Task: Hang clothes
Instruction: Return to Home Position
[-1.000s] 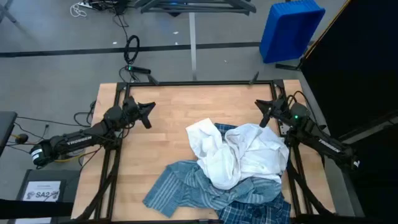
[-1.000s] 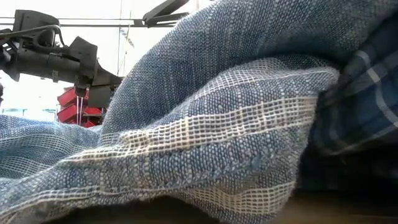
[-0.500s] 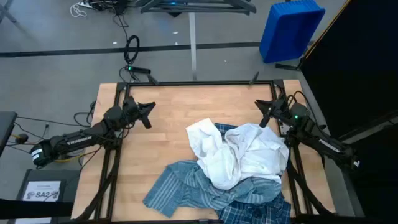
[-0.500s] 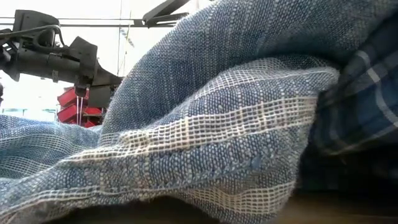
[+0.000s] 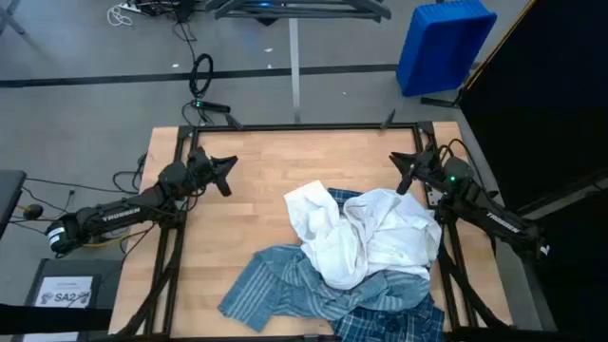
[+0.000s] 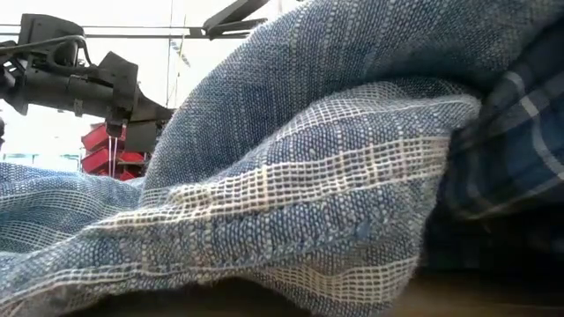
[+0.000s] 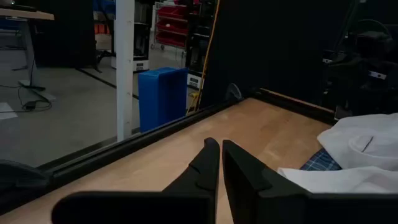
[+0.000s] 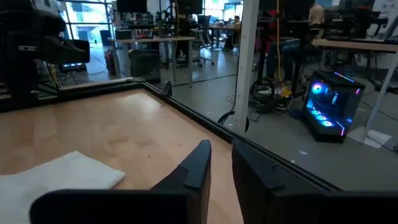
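Three clothes lie heaped on the wooden table, right of centre and toward the near edge. The white shirt (image 5: 370, 242) lies crumpled on top. The light striped shirt (image 5: 280, 285) spreads from under it toward the near left edge and fills the low view (image 6: 300, 176). The plaid shirt (image 5: 389, 321) shows under the pile at the near edge. My left gripper (image 5: 232, 163) hovers at the far left, shut (image 7: 221, 149), apart from the pile. My right gripper (image 5: 393, 158) hovers at the far right, its fingers a narrow gap apart (image 8: 221, 149), with nothing between them.
Black frame rails (image 5: 304, 126) run round the table. Bare wood (image 5: 256, 214) lies between the left gripper and the pile. A blue bin (image 5: 445, 43) stands on the floor beyond the far right corner. Cables (image 5: 201, 76) lie on the floor behind the table.
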{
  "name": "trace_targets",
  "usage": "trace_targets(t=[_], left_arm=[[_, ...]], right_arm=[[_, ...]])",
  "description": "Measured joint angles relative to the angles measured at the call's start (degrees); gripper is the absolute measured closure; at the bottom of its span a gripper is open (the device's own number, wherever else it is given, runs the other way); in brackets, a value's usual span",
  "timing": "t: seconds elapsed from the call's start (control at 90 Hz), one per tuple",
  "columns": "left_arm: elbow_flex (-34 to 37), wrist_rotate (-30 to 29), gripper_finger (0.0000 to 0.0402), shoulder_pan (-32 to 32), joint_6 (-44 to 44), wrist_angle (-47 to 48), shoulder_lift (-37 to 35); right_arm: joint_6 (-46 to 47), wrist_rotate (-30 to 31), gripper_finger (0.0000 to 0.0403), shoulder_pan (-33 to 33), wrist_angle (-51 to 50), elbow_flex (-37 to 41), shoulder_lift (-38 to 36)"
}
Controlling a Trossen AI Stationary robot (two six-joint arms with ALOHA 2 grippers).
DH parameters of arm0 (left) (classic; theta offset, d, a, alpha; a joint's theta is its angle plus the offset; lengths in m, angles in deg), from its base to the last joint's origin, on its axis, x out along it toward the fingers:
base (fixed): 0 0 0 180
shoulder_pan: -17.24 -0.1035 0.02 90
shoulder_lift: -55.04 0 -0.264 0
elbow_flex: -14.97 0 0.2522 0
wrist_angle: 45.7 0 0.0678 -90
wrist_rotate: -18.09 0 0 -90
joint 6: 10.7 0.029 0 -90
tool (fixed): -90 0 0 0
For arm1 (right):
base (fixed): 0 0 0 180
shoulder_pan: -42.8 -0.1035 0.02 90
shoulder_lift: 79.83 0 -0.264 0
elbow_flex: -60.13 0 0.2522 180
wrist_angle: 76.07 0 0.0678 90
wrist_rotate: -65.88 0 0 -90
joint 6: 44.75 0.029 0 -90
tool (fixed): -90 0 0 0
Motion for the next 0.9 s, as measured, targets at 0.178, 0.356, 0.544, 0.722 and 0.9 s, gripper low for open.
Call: trace_targets(t=[0.178,0.356,0.544,0.722,0.9], left_arm=[[0.00,0.00,0.0401,0.00,0.00,0.00,0.00],[0.00,0.00,0.0401,0.00,0.00,0.00,0.00],[0.00,-0.02,0.0401,0.00,0.00,0.00,0.00],[0.00,0.00,0.0401,0.00,0.00,0.00,0.00],[0.00,0.00,0.0401,0.00,0.00,0.00,0.00]], right_arm=[[0.00,-0.01,0.0364,0.00,0.00,0.02,0.00],[0.00,0.00,0.0371,0.00,0.00,0.02,0.00],[0.00,0.00,0.0377,0.00,0.00,0.01,0.00],[0.00,0.00,0.0377,0.01,0.00,0.00,0.00],[0.00,0.00,0.0371,0.00,0.00,0.00,0.00]])
